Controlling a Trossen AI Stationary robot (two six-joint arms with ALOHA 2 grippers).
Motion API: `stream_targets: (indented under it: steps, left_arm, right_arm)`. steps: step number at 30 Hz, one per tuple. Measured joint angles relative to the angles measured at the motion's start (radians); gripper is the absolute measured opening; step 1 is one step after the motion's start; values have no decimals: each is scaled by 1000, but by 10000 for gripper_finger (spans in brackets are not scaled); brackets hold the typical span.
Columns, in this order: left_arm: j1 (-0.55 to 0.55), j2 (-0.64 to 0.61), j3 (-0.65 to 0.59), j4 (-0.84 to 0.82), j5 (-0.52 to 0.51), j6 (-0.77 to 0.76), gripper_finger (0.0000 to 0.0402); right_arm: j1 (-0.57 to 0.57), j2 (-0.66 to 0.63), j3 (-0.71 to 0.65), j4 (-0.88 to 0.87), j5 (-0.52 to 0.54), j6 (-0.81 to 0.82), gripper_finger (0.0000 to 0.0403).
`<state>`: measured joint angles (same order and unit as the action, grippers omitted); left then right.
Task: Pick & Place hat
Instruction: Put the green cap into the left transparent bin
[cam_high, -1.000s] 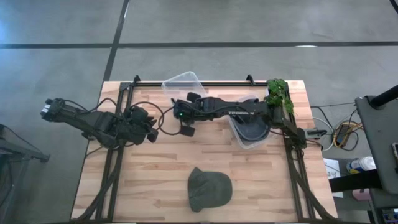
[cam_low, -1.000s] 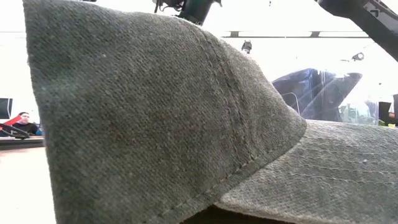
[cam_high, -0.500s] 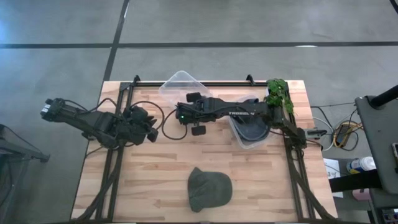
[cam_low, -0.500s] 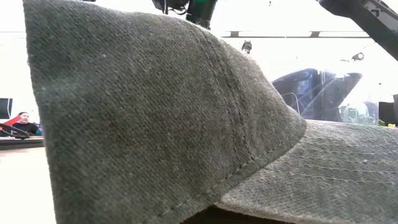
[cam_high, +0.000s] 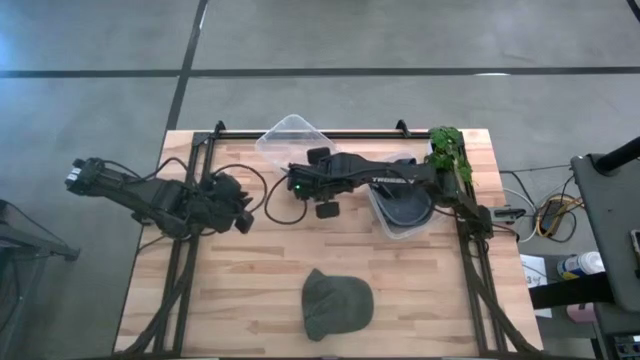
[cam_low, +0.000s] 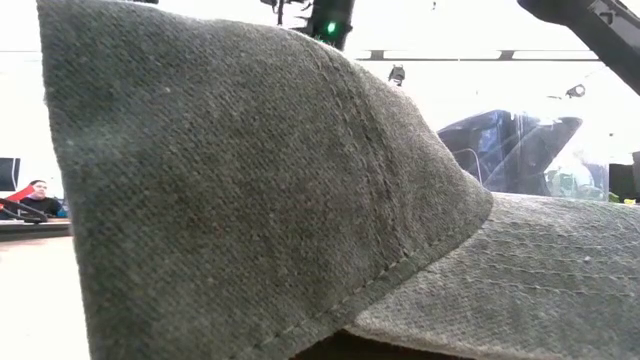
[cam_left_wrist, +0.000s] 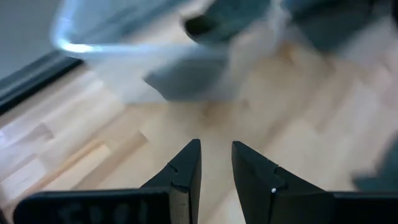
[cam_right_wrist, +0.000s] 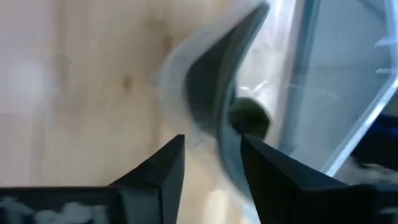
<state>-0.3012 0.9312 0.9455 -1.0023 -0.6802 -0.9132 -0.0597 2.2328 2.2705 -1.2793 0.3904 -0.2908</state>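
Note:
The grey-green hat (cam_high: 338, 304) lies flat on the wood table near its near edge, and no gripper touches it. It fills the low view (cam_low: 250, 190). My right gripper (cam_high: 312, 186) hangs over the table's middle, well to the far side of the hat. Its fingers (cam_right_wrist: 211, 168) stand open with nothing between them, over bare wood beside a clear tub. My left gripper (cam_high: 243, 210) waits at the table's left, its fingers (cam_left_wrist: 216, 168) a little apart and empty.
A clear plastic tub (cam_high: 290, 137) sits at the far edge, close to the right gripper. A second clear container (cam_high: 400, 212) with something dark in it sits under the right arm. A green plant (cam_high: 448, 150) stands at the far right corner. A black frame rail (cam_high: 187, 262) runs along the table's sides.
My right gripper has swung a short way toward the table's right, still above the table's middle. The hat has stayed where it was.

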Motion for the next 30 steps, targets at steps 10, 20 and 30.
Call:
stream_targets:
  steps: [10, 20, 30]
  left_arm:
    - [0, 25, -128, 426, 346, 486, 83]
    - [-3, 178, -315, 997, 644, 533, 83]
    - [-39, 490, -150, 1027, 746, 523, 83]
  right_arm:
    - [75, -115, 0, -133, -333, 503, 154]
    - [339, -113, -49, -213, -430, 932, 142]
    - [587, -153, -284, -166, -456, 1352, 126]
